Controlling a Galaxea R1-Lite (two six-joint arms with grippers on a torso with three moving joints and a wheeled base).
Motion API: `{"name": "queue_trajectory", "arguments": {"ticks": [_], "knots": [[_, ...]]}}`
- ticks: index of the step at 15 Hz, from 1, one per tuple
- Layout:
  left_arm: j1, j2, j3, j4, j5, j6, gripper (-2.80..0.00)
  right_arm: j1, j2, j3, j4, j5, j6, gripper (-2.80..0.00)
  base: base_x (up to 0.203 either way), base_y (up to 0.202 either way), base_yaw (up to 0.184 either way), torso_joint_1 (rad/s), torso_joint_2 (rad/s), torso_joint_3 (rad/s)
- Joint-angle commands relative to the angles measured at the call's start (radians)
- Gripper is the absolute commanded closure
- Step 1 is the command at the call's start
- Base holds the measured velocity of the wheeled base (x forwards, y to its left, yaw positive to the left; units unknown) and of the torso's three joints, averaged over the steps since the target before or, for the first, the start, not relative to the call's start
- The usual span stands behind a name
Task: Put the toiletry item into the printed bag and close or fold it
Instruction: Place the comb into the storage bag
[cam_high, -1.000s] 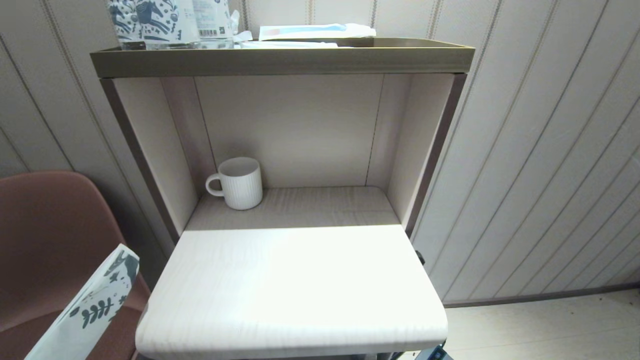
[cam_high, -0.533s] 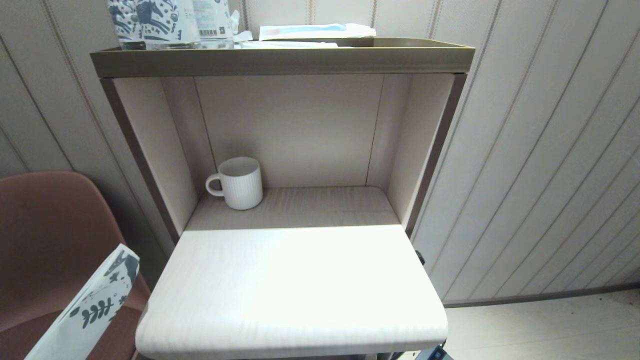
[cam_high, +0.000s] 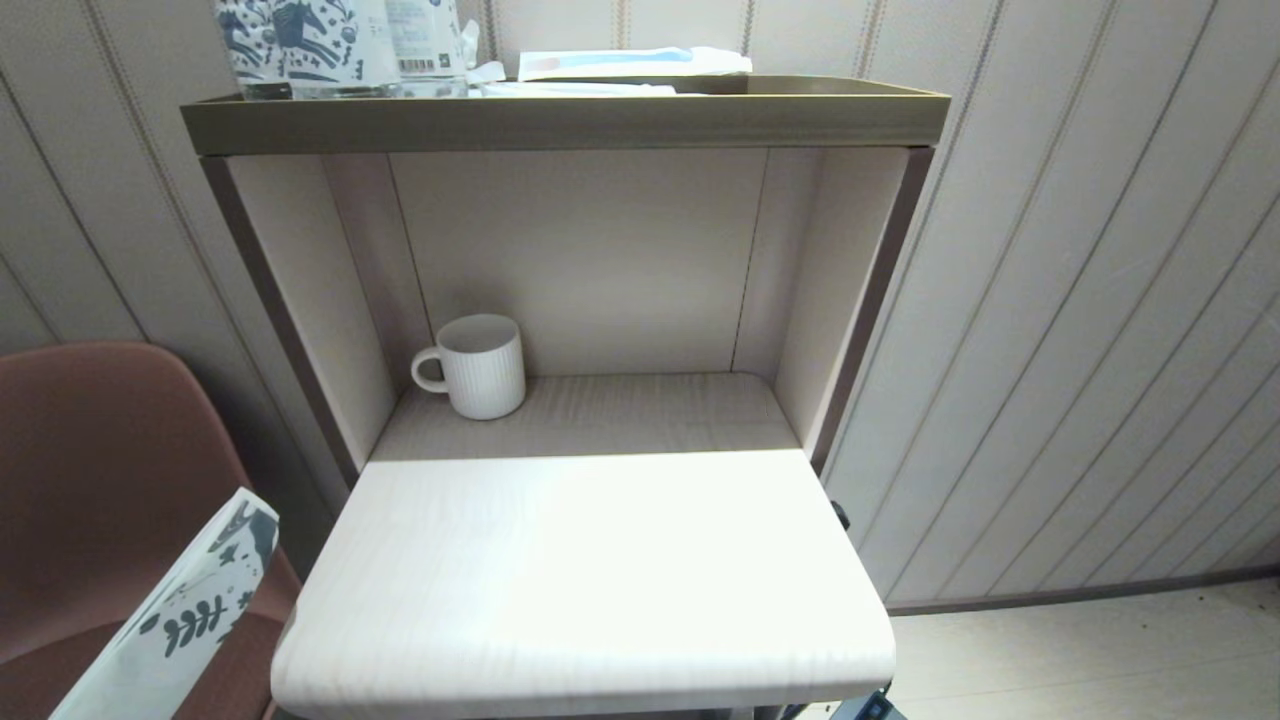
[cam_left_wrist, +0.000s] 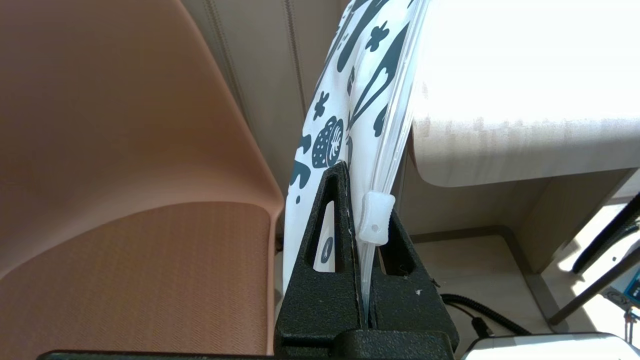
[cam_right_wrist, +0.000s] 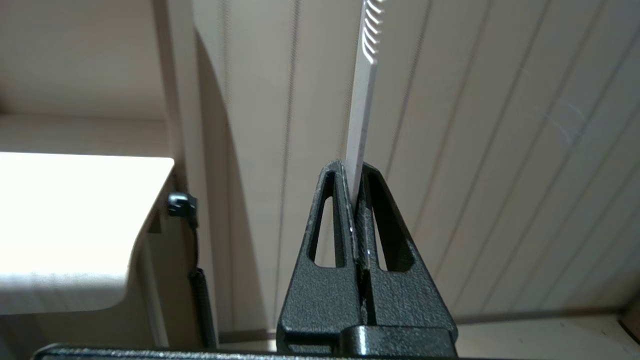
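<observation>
Carry stage. Left gripper (cam_left_wrist: 367, 220) fingers clamp the white leaf-printed zip pouch (cam_left_wrist: 345, 115) left of the pale wooden table (cam_high: 590, 570); right gripper (cam_right_wrist: 356, 187) fingers pinch a thin white comb (cam_right_wrist: 361, 105) right of it. Next: lay pouch down, open it.

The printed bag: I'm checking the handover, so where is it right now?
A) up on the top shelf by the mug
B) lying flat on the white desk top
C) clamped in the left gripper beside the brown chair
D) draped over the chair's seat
C: the left wrist view shows the left gripper with its jaws shut on the printed bag at its zip edge, next to the brown chair.
</observation>
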Motion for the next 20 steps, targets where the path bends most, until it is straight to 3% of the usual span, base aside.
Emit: {"name": "queue_trajectory", "arguments": {"ticks": [1, 6, 8, 12, 17, 20], "knots": [[0.000, 0.000, 0.000, 0.001, 0.000, 0.001, 0.00, 0.001, 0.000, -0.011, 0.038, -0.014, -0.004, 0.00, 0.000, 0.000, 0.000, 0.000, 0.00, 0.000], [0.000, 0.000, 0.000, 0.001, 0.000, 0.001, 0.00, -0.001, 0.062, -0.241, 0.263, 0.083, 0.009, 0.00, 0.000, 0.000, 0.000, 0.000, 0.00, 0.000], [0.000, 0.000, 0.000, 0.001, 0.000, 0.001, 0.00, -0.001, 0.140, -0.272, 0.271, 0.093, 0.027, 0.00, 0.000, 0.000, 0.000, 0.000, 0.00, 0.000], [0.000, 0.000, 0.001, 0.001, -0.003, 0.010, 0.00, 0.023, 0.281, -0.331, 0.275, 0.094, 0.143, 0.00, 0.000, 0.000, 0.000, 0.000, 0.00, 0.000], [0.002, 0.000, 0.000, 0.000, 0.003, -0.004, 0.00, 0.025, 0.377, -0.363, 0.275, 0.094, 0.148, 0.00, 0.000, 0.000, 0.000, 0.000, 0.00, 0.000], [0.001, 0.050, -0.122, 0.008, -0.014, 0.032, 0.00, 0.023, 0.457, -0.451, 0.275, 0.094, 0.164, 0.00, 0.000, 0.000, 0.000, 0.000, 0.00, 0.000]]}}
